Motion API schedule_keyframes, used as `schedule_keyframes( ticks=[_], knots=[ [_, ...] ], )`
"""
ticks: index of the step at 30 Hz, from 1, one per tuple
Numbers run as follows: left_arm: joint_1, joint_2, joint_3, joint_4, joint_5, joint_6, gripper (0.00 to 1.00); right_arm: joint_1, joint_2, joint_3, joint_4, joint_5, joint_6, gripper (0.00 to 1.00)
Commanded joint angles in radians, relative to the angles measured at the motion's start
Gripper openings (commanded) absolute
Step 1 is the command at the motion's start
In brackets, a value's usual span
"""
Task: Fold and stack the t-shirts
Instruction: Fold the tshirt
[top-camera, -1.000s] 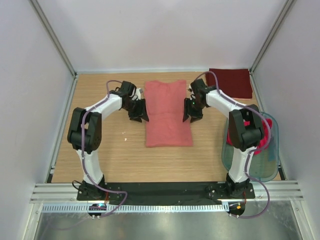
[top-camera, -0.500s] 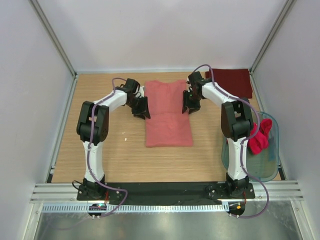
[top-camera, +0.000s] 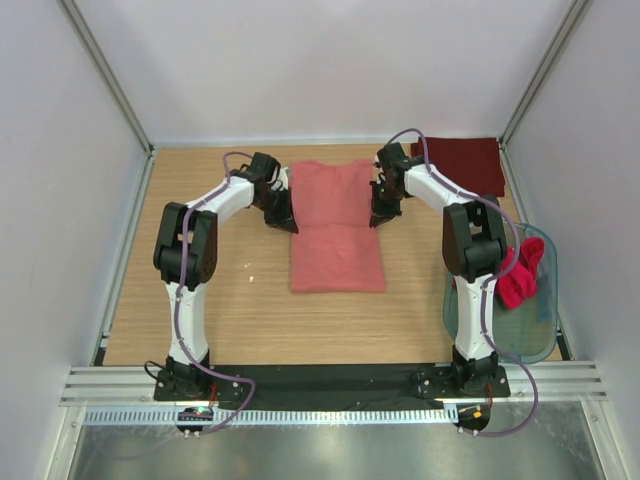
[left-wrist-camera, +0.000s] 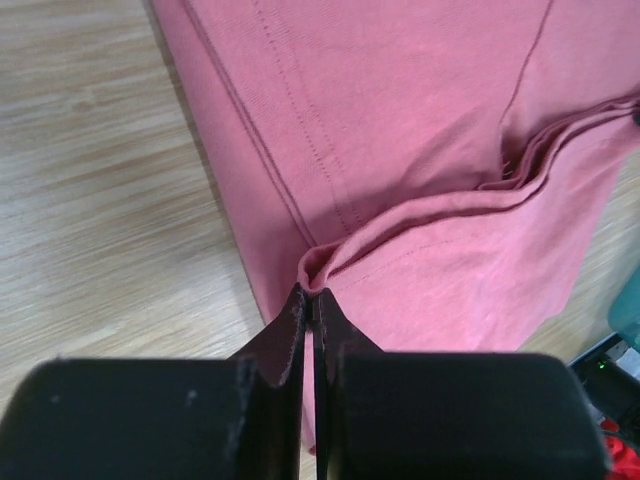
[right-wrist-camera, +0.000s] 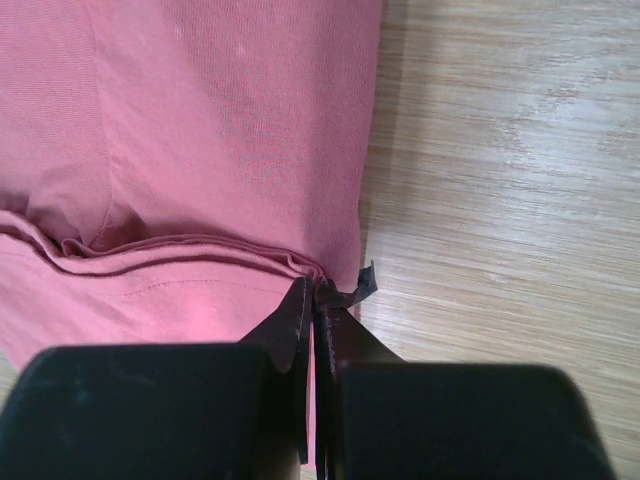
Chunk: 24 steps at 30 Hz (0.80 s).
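Your salmon-pink shirt (top-camera: 335, 225) is lying flat at the middle of the table (top-camera: 200, 300), a layer doubled across its middle. Your left gripper (left-wrist-camera: 312, 300) is pinching that fold at the left edge, jaws closed on cloth. Your right gripper (right-wrist-camera: 312, 290) is doing likewise at the right edge. A maroon shirt (top-camera: 460, 165) is lying at the far right corner, and a red-pink shirt (top-camera: 517, 275) is sitting in the tub (top-camera: 520, 330).

Left arm (top-camera: 222, 198) is reached forward and angled inward from a bent elbow. The left gripper (top-camera: 283, 212) is pointed down with jaws closed, and a fold of the salmon-pink t-shirt (left-wrist-camera: 420, 120) is pinched at the tips. Right arm (top-camera: 440, 190) is posed as a mirror image, with the right gripper (top-camera: 381, 213) lowered and clamped on the opposite edge of the same shirt, and both wrists are held at about equal depth.
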Motion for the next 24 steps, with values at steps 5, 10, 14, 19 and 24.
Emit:
schedule_keyframes(
  ticks=[5,10,14,19,24],
  knots=[
    [0.003,-0.001,0.075,0.004,0.011,-0.018,0.00,-0.005,-0.040,0.035,0.025,0.023,0.015,0.01],
    [0.004,0.040,0.086,-0.013,0.008,-0.015,0.00,-0.005,0.002,0.076,-0.010,0.018,0.012,0.01],
    [0.004,0.034,0.083,-0.010,-0.030,-0.012,0.00,-0.007,-0.014,0.081,-0.014,0.046,0.012,0.01],
    [0.003,0.063,0.104,-0.025,-0.075,-0.013,0.14,-0.016,0.011,0.132,-0.032,0.043,0.009,0.03],
    [0.003,-0.004,0.093,-0.057,-0.128,-0.010,0.38,-0.018,0.031,0.215,-0.156,0.081,-0.025,0.34]
  ],
)
